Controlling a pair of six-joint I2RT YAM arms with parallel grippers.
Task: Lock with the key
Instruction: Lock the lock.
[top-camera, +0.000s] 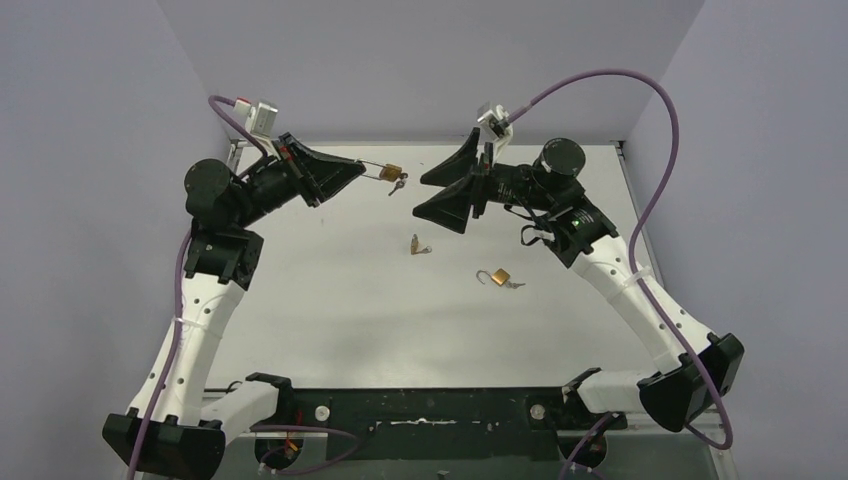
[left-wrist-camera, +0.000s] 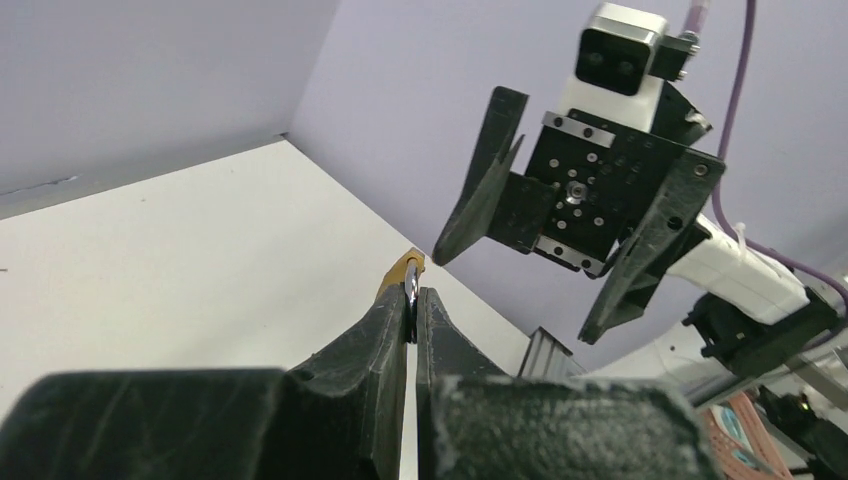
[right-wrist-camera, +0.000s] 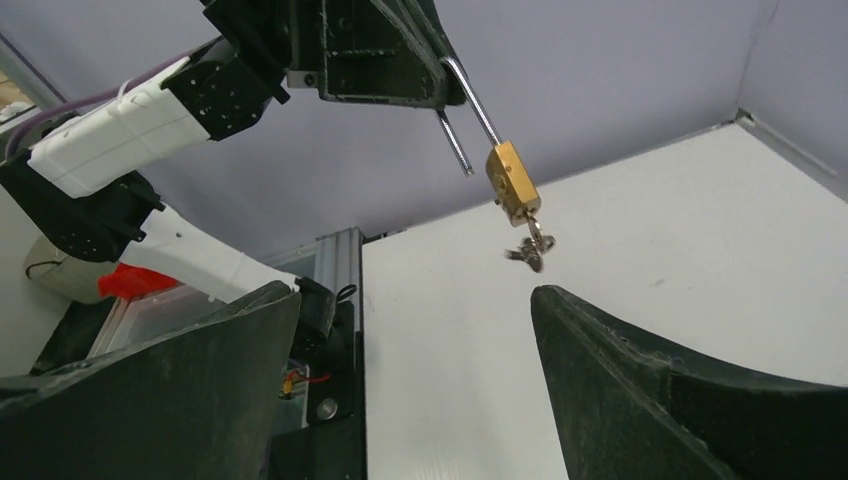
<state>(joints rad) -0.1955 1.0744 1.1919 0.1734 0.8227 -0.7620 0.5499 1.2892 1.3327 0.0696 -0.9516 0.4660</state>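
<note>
My left gripper (top-camera: 362, 170) is shut on the steel shackle (left-wrist-camera: 411, 293) of a brass padlock (top-camera: 391, 173), holding it above the back of the table. In the right wrist view the padlock (right-wrist-camera: 512, 184) hangs below the left gripper with its shackle open, one leg out of the body. A key (right-wrist-camera: 529, 247) with its ring dangles from the lock's bottom. My right gripper (top-camera: 420, 197) stands wide open just right of the lock, its fingertips (right-wrist-camera: 560, 310) short of the key and nothing between them.
Two more padlocks lie on the white table: one (top-camera: 419, 245) near the middle, another (top-camera: 497, 277) with an open shackle and key to its right. Grey walls close in the back and sides.
</note>
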